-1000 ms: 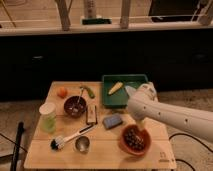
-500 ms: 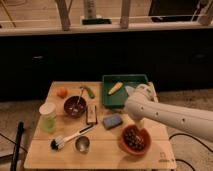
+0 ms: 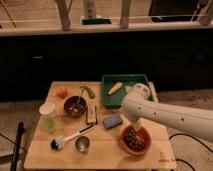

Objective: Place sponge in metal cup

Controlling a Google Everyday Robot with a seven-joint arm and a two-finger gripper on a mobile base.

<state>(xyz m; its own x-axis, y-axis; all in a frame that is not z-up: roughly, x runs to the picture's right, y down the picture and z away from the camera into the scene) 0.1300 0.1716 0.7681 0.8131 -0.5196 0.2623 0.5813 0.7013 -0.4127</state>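
My fingers (image 3: 135, 123) hang just right of the sponge (image 3: 112, 121) (their spread I cannot tell), so a skewed descent could shove it aside, never reaching the metal cup (image 3: 81, 144) front-left of it.

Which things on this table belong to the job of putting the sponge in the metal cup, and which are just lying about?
Job in hand:
sponge
metal cup
gripper, above the red bowl, just right of the sponge

Just lying about:
green tray
orange
dark bowl
pale green tumbler
brush
red bowl
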